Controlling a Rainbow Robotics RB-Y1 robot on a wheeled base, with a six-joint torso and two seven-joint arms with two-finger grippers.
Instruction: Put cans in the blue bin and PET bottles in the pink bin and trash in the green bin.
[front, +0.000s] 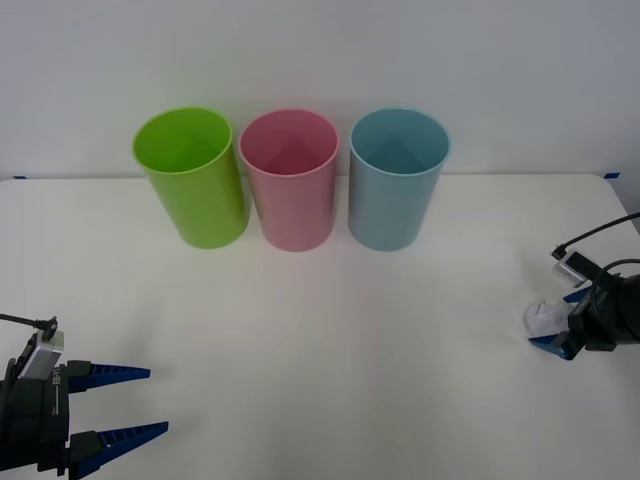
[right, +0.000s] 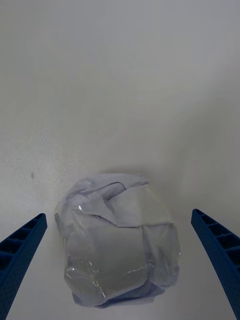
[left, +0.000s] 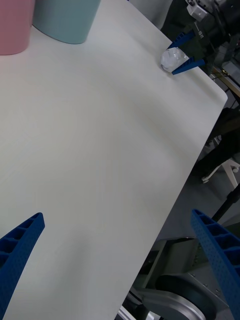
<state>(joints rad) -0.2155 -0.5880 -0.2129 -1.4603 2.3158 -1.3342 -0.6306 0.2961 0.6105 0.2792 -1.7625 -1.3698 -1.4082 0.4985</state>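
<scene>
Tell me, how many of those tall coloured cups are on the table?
3, in a row at the table's far side: the green bin on the left, the pink bin in the middle, the blue bin on the right. None looks hidden.

The green bin (front: 192, 178), pink bin (front: 290, 180) and blue bin (front: 396, 178) look like smooth, faintly sheened plastic on a matt white tabletop (front: 330, 330), while the trash (right: 120, 240) is crumpled paper under glossy film.
</scene>
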